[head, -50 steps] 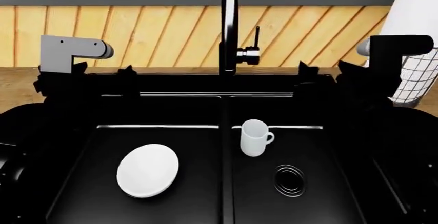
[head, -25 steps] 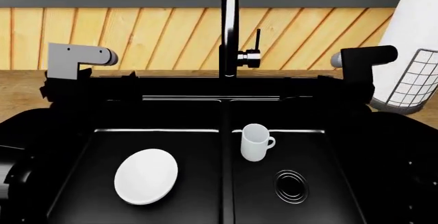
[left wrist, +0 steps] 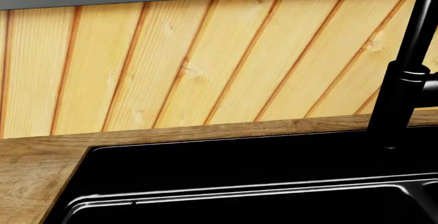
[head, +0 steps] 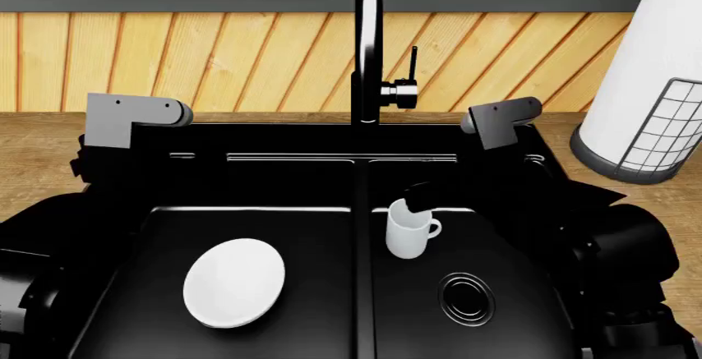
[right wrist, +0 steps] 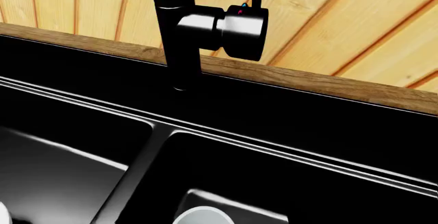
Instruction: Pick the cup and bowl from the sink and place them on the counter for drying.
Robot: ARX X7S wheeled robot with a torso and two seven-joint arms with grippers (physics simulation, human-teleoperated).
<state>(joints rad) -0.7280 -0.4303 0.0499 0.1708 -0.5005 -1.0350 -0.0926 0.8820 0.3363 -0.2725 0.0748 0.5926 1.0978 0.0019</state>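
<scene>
My left gripper sits at the sink's back left edge, black against black, so I cannot tell whether its jaws stand apart or together; only the grey block above it reads clearly. My left wrist view shows little of the gripper, just a dark fingertip against the black sink, along with the table, the slatted wood wall and part of the faucet.

In the left basin the bowl lies tilted on the floor, well apart from both grippers. Neither wrist view shows it plainly; a white sliver at the edge of the right wrist view could be it, but I cannot be sure.

The cup stands upright in the right basin, handle toward the right, just beside the divider and near the round drain. My right gripper hangs over its rim; its dark tips merge with the sink, so its opening is unreadable. The right wrist view catches only the cup's rim, cut off by the frame.

The paper-towel roll stands on the table at far right.
</scene>
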